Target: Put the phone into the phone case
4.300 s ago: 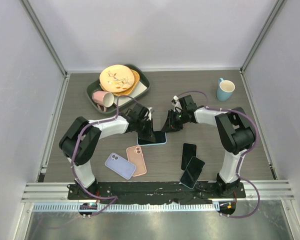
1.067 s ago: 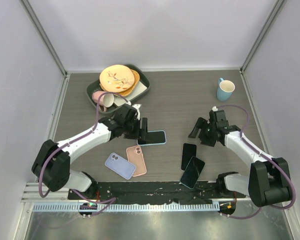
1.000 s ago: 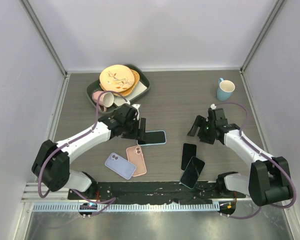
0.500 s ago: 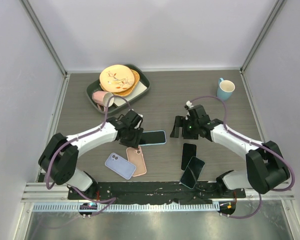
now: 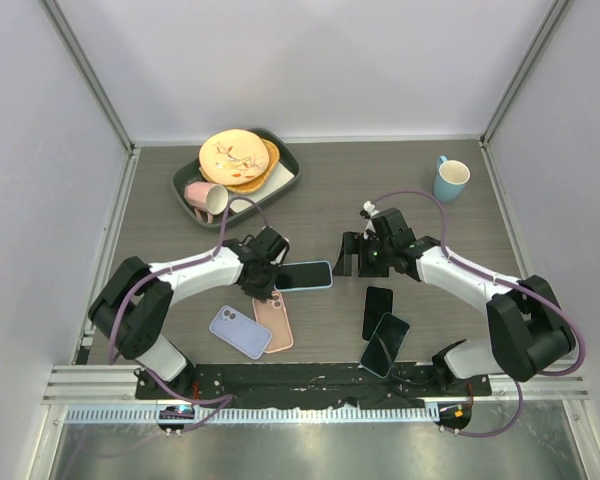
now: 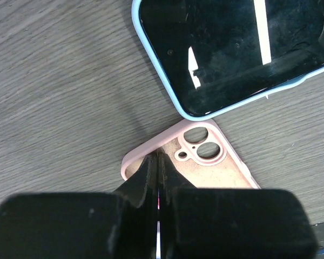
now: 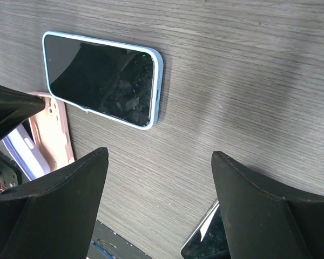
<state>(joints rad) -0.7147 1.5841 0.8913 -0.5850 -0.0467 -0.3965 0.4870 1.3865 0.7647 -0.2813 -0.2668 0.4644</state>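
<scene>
A black-screened phone [image 5: 305, 274] [image 6: 232, 48] [image 7: 100, 78] lies face up inside a light blue case [image 6: 157, 73] at mid-table. Just below it lies an empty pink phone case [image 5: 275, 325] [image 6: 218, 170] [image 7: 49, 132], open side up. My left gripper [image 5: 265, 292] [image 6: 157, 157] is shut, its tips touching the pink case's top rim, with nothing showing between the fingers. Right of the blue-cased phone, my right gripper [image 5: 352, 262] [image 7: 159, 154] hangs wide open over bare wood, holding nothing.
A lavender case [image 5: 240, 331] lies left of the pink one. Two bare black phones [image 5: 377, 310] [image 5: 384, 344] lie near the front right. A dark tray [image 5: 290, 178] with plates and a pink mug [image 5: 205, 197] sits back left; a blue mug [image 5: 450, 179] stands back right.
My left gripper has moved from the phone's left end down to the pink case's top rim and shut. My right gripper has swung left toward the phone, staying open.
</scene>
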